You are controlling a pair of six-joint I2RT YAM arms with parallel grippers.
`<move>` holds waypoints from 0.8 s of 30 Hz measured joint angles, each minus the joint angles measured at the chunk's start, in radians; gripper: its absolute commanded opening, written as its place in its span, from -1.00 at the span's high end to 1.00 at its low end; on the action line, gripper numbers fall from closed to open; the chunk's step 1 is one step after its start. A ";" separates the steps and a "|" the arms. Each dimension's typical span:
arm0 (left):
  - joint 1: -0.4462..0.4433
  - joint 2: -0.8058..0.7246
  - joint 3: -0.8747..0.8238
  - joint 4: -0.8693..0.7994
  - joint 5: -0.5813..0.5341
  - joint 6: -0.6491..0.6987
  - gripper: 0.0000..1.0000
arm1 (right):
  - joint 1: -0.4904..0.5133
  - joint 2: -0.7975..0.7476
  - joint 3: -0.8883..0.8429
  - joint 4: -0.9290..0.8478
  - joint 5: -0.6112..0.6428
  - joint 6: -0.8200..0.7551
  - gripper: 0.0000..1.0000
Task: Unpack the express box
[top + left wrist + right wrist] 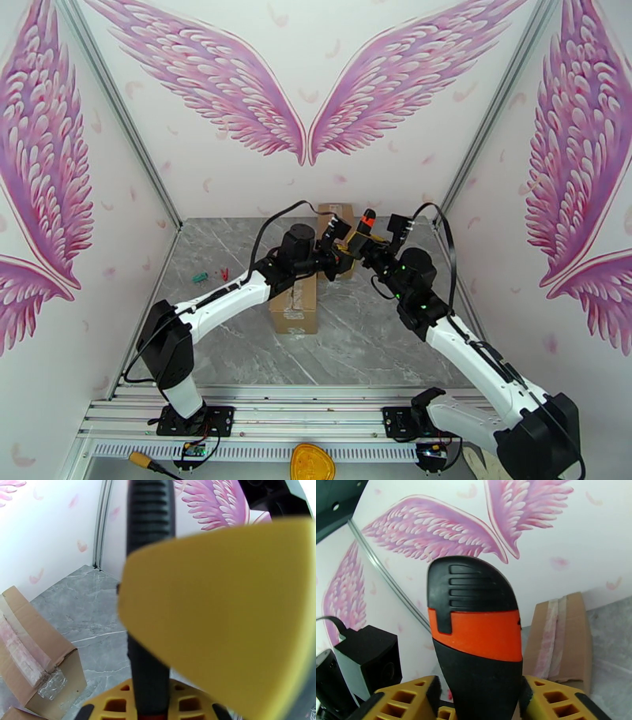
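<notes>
A rounded yellow piece [312,463] lies at the near edge, between my two bases. Beyond the rails is the grey table [371,339]. On it, between my arms, lies the near box [294,306]. It is closed, with tape along its top seam. My left forearm crosses above its far left corner.

Just past that box my grippers meet above the table, almost touching each other. Both are at the cutter [474,634], which has a black ribbed tip and an orange band. In my right wrist view its handle stands up between the yellow fingers of my right gripper [478,695], with a black pad close on each side. I cannot tell whether those pads press the handle or stand just off it. In my left wrist view the same black handle rises from my left gripper [150,705], with a big blurred yellow shape across it at the right. I cannot tell whether that grip is pressed together either.

To the left on the table lie small green and red bits [210,275], too small to name.

Behind the grippers a far box [338,215], also taped shut, sits near the back wall [308,95] with its pink wings.
</notes>
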 measured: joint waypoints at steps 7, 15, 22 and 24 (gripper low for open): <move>-0.013 0.000 0.000 -0.029 -0.190 0.134 1.00 | 0.003 -0.114 -0.030 -0.102 0.163 0.167 -0.45; -0.084 -0.013 0.000 -0.069 -0.436 0.364 1.00 | 0.003 -0.216 0.034 -0.225 0.256 0.245 -0.37; -0.207 -0.029 -0.009 -0.022 -0.684 0.611 1.00 | 0.003 -0.193 0.091 -0.290 0.260 0.261 -0.36; -0.240 -0.029 -0.022 0.012 -0.746 0.681 1.00 | 0.003 -0.181 0.101 -0.312 0.260 0.266 -0.34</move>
